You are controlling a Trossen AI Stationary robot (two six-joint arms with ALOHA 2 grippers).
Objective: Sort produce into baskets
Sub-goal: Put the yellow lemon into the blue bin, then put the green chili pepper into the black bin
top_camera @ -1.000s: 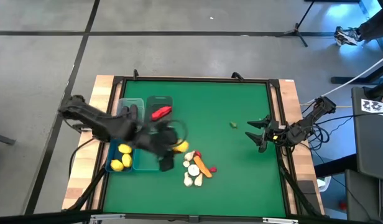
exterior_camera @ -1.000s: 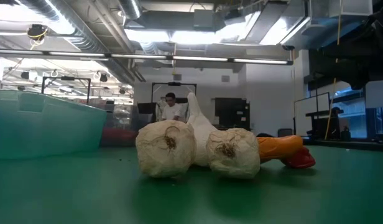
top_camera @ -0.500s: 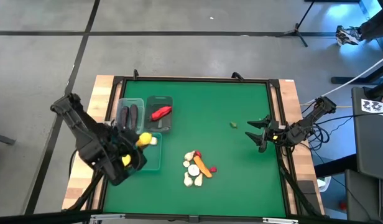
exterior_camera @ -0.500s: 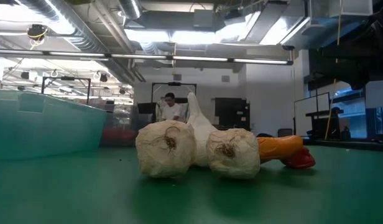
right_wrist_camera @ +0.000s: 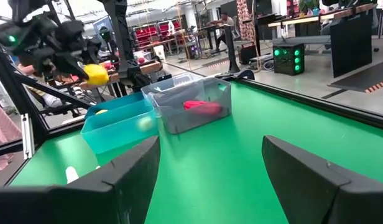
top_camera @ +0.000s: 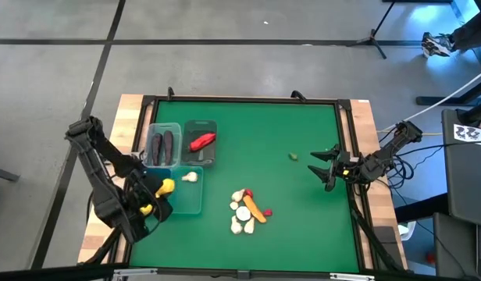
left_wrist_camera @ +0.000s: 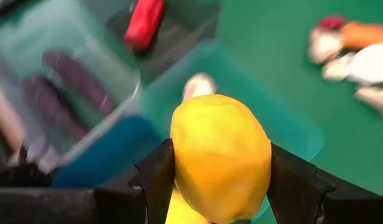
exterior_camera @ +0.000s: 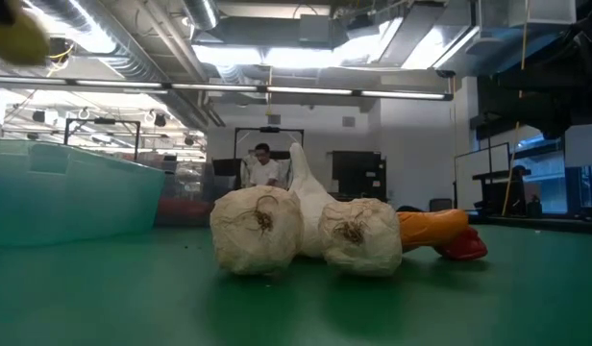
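left end effector (left_wrist_camera: 219,180): holding a lemon (left_wrist_camera: 220,158) by its sides | lemon: round, smooth, light, may slip | right end effector (top_camera: 325,168): wide, empty, waiting

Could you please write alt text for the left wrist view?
The left gripper holds a yellow lemon between its dark fingers above a blue-teal basket containing a garlic bulb. Nearby baskets hold two purple eggplants and a red pepper.
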